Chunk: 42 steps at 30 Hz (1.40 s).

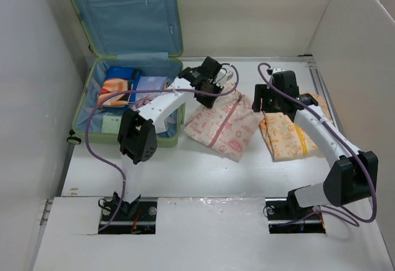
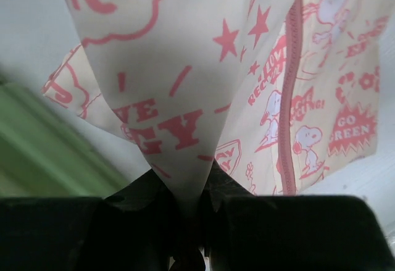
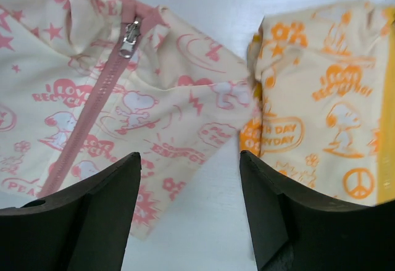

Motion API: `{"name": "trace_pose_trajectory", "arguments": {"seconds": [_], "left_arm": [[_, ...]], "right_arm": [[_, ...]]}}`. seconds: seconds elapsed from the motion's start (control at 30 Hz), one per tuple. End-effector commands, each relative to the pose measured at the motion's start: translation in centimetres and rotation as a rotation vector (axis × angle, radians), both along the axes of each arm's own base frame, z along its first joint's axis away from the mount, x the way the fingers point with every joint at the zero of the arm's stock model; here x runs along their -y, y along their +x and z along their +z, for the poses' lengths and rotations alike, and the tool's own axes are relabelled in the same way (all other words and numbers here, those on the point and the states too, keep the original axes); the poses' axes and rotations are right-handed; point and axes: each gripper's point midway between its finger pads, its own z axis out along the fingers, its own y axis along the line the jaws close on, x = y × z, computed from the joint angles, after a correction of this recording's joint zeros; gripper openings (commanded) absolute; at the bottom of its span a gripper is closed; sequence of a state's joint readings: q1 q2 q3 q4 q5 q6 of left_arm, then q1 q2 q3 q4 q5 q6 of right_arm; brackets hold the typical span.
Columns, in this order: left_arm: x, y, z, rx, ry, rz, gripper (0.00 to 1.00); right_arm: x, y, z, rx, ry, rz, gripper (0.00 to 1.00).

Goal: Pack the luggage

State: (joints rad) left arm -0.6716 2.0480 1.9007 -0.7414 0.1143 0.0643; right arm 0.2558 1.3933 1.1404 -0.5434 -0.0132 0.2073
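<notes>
Right of centre in the top view, the right end effector (image 3: 191, 181) hangs with its fingers spread and nothing between them. It is over the strip of bare counter (image 3: 210, 221) between a pink-printed zip pouch (image 3: 92, 98) and an orange-printed pouch (image 3: 321, 116). The two pouches lie side by side, almost touching.

Just left of centre, the left end effector (image 2: 188, 206) is pressed together on a fold of the pink pouch, and the cloth hangs down from the pinch.

Further back, in the upper left of the frame, the luggage (image 1: 83, 107) lies open on the counter. Its base is flat, and the blue-lined lid (image 1: 123, 12) stands up behind it.

- **Contents of the base:** an orange-and-white striped item (image 1: 111, 87), a blue item (image 1: 123, 73), a pale blue packet (image 1: 150, 86) and a pale green flat packet (image 1: 111, 125).
- **Direction:** a black wheel (image 1: 73, 139) juts out at the base's lower left corner, so the wheel end faces the left edge and the long axis runs left to right.
</notes>
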Motion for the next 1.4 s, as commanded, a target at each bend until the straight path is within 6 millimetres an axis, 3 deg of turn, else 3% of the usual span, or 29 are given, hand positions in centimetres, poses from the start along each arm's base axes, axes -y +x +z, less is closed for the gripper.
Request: {"name": "trace_pose_trajectory", "arguments": {"seconds": [0.0,0.2,0.27,0.37,0.4,0.43,0.5,0.57,0.6,0.73,0.77,0.8,0.9,0.93,0.97,1.0,1.03,1.07,1.13,1.17,1.27,1.33,1.37], "left_arm": [[-4.2,-0.5,2.5,0.022,0.22,-0.099,0.0],[-8.8,1.1,8.3,0.12,0.26,-0.038,0.0],[-12.7,2.3,11.1,0.199,0.3,0.053,0.0],[-18.0,2.5,13.3,0.254,0.378,0.14,0.0],[-19.3,2.3,13.3,0.244,0.385,0.165,0.0],[-22.0,2.1,12.5,0.206,0.406,0.216,0.0],[-24.6,2.0,11.5,0.159,0.412,0.257,0.0],[-27.2,3.0,10.8,0.163,0.393,0.329,0.0],[-29.8,3.6,10.8,0.172,0.399,0.384,0.0],[-33.8,4.8,8.7,0.252,0.459,0.385,0.0],[-34.7,5.4,7.0,0.276,0.493,0.359,0.0],[-35.4,5.8,6.7,0.3,0.509,0.366,0.0],[-38.9,7.8,4.4,0.296,0.537,0.432,0.0],[-40.9,8.3,4.1,0.284,0.517,0.487,0.0],[-41.7,9.2,4.0,0.285,0.479,0.518,0.0],[-42.9,10.7,5.9,0.333,0.443,0.568,0.0],[-44.1,11.7,5.3,0.331,0.409,0.623,0.0],[-46.3,11.9,5.8,0.34,0.384,0.675,0.0],[-48.5,13.0,8.1,0.408,0.37,0.727,0.0],[-49.5,13.0,8.0,0.407,0.357,0.751,0.0],[-49.2,13.4,8.0,0.417,0.31,0.726,0.0],[-48.0,13.3,6.2,0.371,0.263,0.684,0.0],[-47.6,12.8,4.1,0.32,0.254,0.67,0.0]], "right_arm": [[1.1,1.3,2.4,0.048,-0.073,0.012,0.7],[-0.6,4.1,4.2,0.093,-0.033,0.069,0.7],[-1.2,4.8,3.9,0.087,-0.018,0.086,0.7],[-1.9,5.9,4.3,0.104,0.001,0.103,0.7],[-2.1,6.1,4.5,0.113,0.01,0.109,0.7],[-2.2,6.4,4.4,0.114,0.003,0.115,0.7],[-2.4,6.6,4.4,0.115,0.003,0.128,0.7],[-2.5,7.2,5.1,0.131,0.006,0.128,0.7],[-2.5,7.3,4.7,0.125,-0.005,0.137,0.7],[-2.2,7.8,5.2,0.132,-0.032,0.135,0.7],[-2.1,7.8,5.2,0.134,-0.038,0.142,0.7],[-1.9,7.9,5.2,0.135,-0.047,0.133,0.7],[-1.9,8.0,5.1,0.126,-0.048,0.133,0.7],[-2.0,8.1,4.7,0.117,-0.05,0.133,0.7],[-2.0,8.2,5.0,0.126,-0.048,0.133,0.7],[-2.0,8.2,5.0,0.126,-0.048,0.133,0.7],[-2.0,8.0,4.9,0.117,-0.05,0.133,0.7],[-2.0,8.0,4.9,0.117,-0.05,0.133,0.7],[-2.0,8.0,4.9,0.115,-0.044,0.127,0.7],[-2.0,8.0,4.9,0.115,-0.044,0.127,0.7],[-1.8,8.1,4.9,0.116,-0.051,0.119,0.7],[-1.5,7.9,4.7,0.107,-0.062,0.11,0.71],[-1.6,8.1,5.1,0.116,-0.061,0.109,0.71]]}}
